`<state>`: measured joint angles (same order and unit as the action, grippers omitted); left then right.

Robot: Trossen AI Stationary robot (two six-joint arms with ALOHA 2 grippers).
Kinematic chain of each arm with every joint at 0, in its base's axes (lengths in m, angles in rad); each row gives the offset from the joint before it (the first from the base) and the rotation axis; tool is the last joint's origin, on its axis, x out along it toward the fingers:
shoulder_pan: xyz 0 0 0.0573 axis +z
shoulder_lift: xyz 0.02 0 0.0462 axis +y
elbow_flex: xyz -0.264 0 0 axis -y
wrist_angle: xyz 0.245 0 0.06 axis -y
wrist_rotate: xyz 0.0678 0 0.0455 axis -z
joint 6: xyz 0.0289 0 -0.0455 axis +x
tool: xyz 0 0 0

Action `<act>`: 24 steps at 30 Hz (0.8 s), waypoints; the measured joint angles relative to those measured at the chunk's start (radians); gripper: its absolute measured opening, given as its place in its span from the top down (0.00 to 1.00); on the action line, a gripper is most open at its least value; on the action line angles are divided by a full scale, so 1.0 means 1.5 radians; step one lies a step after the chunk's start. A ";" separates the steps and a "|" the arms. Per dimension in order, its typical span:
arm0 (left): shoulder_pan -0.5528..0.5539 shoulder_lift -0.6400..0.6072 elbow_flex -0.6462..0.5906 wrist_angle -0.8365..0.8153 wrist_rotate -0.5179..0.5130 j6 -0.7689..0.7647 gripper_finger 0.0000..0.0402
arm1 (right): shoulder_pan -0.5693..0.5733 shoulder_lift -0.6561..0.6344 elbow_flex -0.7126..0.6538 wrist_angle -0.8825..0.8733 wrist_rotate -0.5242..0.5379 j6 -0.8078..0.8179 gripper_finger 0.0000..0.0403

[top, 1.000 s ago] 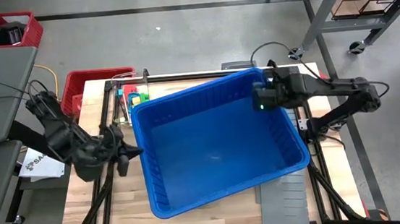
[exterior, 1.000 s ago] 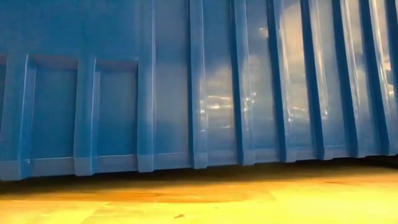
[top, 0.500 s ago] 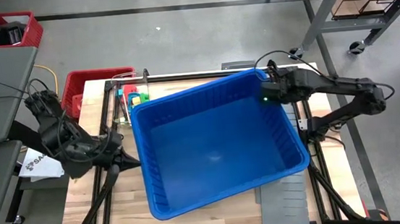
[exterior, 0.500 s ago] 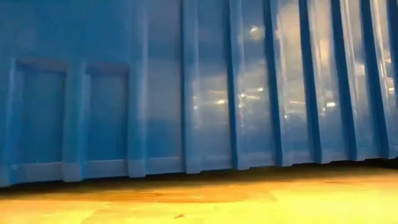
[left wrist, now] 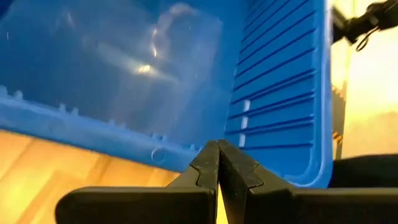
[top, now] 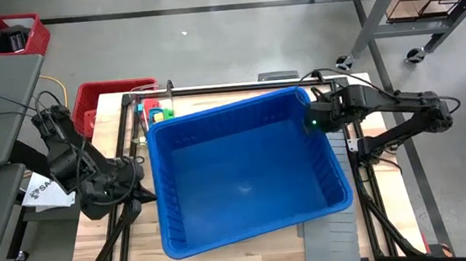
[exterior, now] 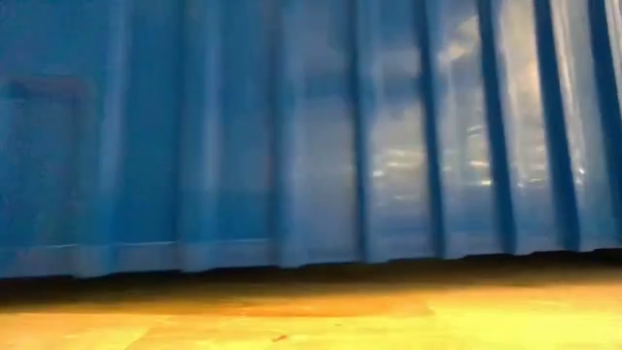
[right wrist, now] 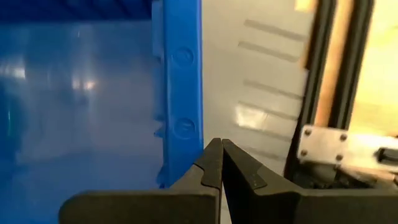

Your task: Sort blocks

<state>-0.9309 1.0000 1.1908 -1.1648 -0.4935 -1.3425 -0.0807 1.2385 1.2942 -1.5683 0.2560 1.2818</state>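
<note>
A large blue ribbed plastic bin (top: pixel 245 176) takes up most of the pale wooden table (top: pixel 120 242), sitting slightly askew, and nothing is visible on its floor. The blocks, a few small bright cube-like toy pieces in green, yellow and red (top: pixel 158 113), lie in a tight cluster on the table just outside the bin's corner at about eleven o'clock, near a red plastic crate (top: pixel 103 95).

The left gripper (left wrist: pixel 217 163) sits at nine o'clock of the bin, just outside its wall, with its two dark fingers pressed flat together on nothing. The right gripper (right wrist: pixel 221 158) is at about two o'clock, at the bin's far corner by the rim, its fingers likewise closed tight and empty; whether it touches the rim cannot be told.

Thin grey divider panels (top: pixel 330 228) lie flat on the table at five o'clock, partly under the bin's edge. From table height, only the bin's ribbed wall (exterior: pixel 311 136) shows.
</note>
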 joint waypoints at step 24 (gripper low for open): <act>-0.056 0.009 0.000 -0.158 -0.023 -0.180 1.00 | 0.186 0.108 0.000 0.191 -0.053 0.123 1.00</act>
<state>-1.0149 1.0129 1.1908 -1.4017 -0.5285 -1.6131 0.1982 1.4001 1.2938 -1.2825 0.1760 1.4656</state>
